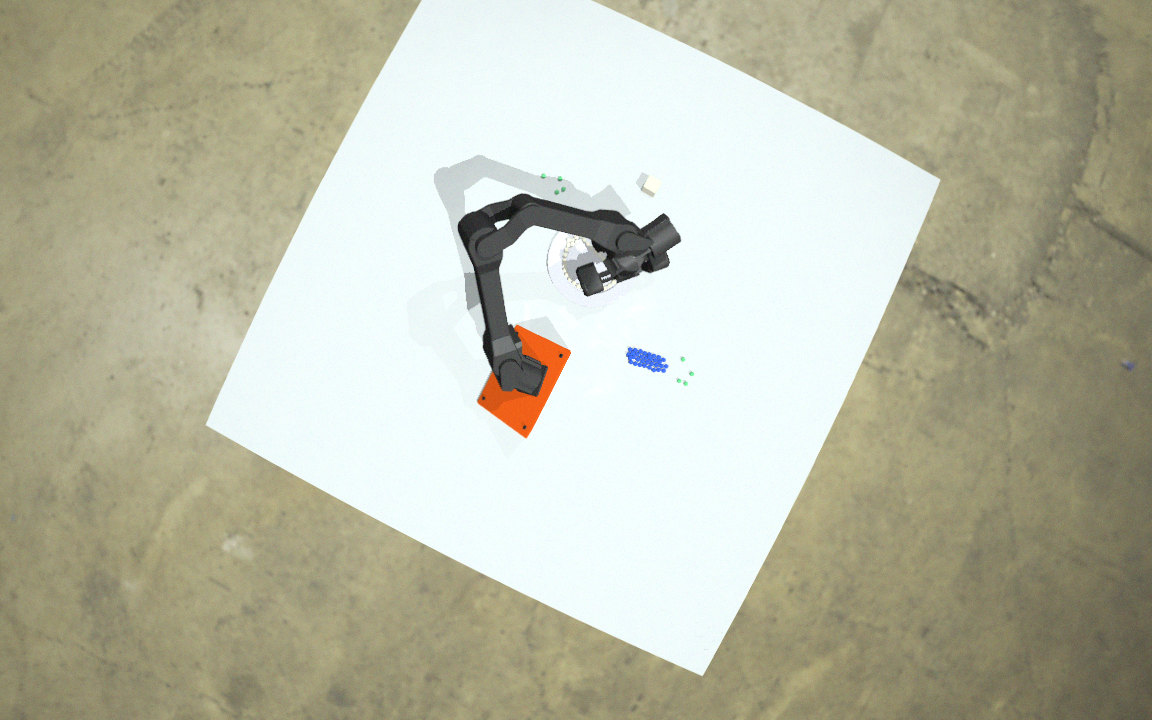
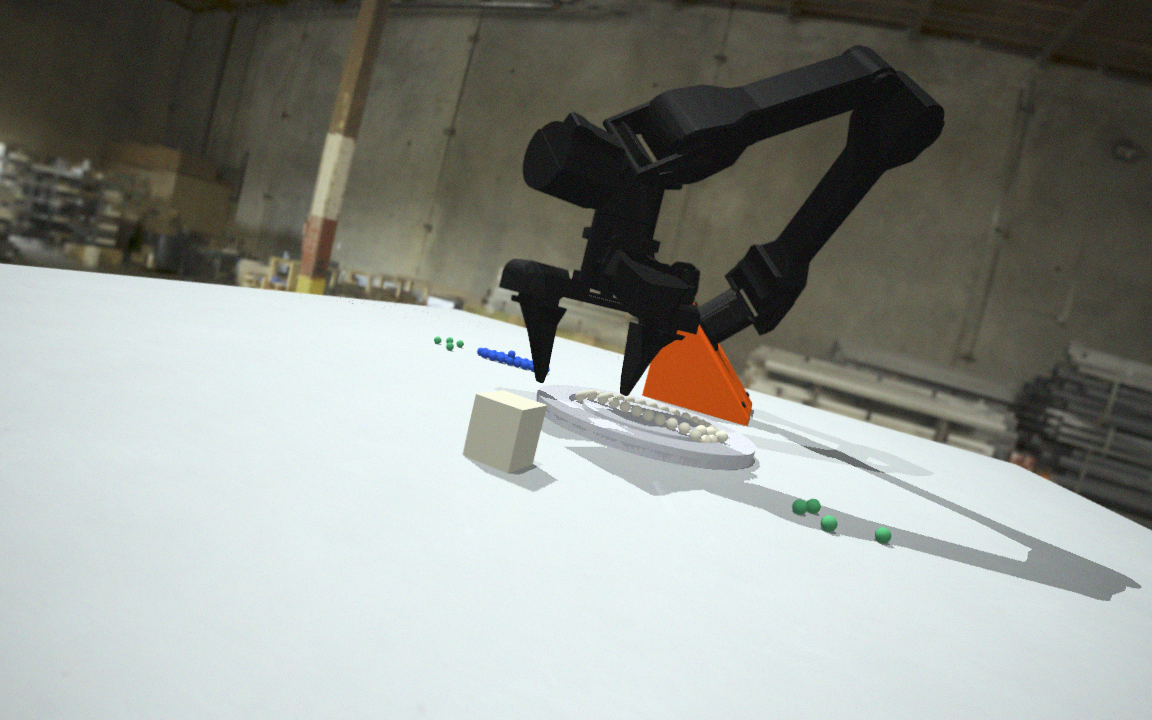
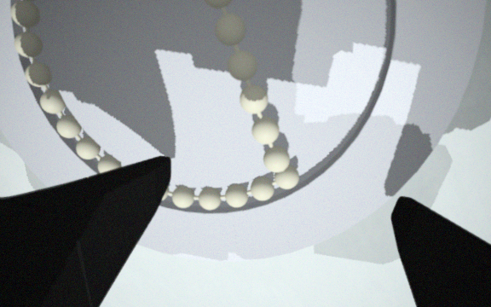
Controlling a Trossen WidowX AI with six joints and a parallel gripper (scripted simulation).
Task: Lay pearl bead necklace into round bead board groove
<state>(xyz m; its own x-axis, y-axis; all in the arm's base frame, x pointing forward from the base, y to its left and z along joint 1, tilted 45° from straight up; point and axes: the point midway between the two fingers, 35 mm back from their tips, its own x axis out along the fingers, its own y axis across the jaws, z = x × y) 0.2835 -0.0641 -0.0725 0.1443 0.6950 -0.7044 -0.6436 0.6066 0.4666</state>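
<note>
The pale round bead board (image 1: 553,273) (image 2: 743,454) (image 3: 237,239) lies on the table. The pearl necklace (image 1: 565,255) (image 2: 684,428) (image 3: 210,198) is on it. In the wrist view beads lie along the groove at the left and bottom. At the lower right the string turns sharply back and runs up across the board's inner face. The right part of the groove shows no beads in the wrist view. My gripper (image 2: 584,386) (image 3: 282,187) is wide open just above the board's edge, with nothing held. Its left finger hides a few beads in the wrist view.
A cream block (image 1: 651,186) (image 2: 501,434) stands beside the board. Loose green beads (image 1: 559,179) (image 2: 829,523) lie on one side. A blue bead cluster (image 1: 645,360) (image 2: 506,358) and more green beads (image 1: 691,373) (image 2: 449,346) lie on another. The arm's orange base plate (image 1: 553,347) is near.
</note>
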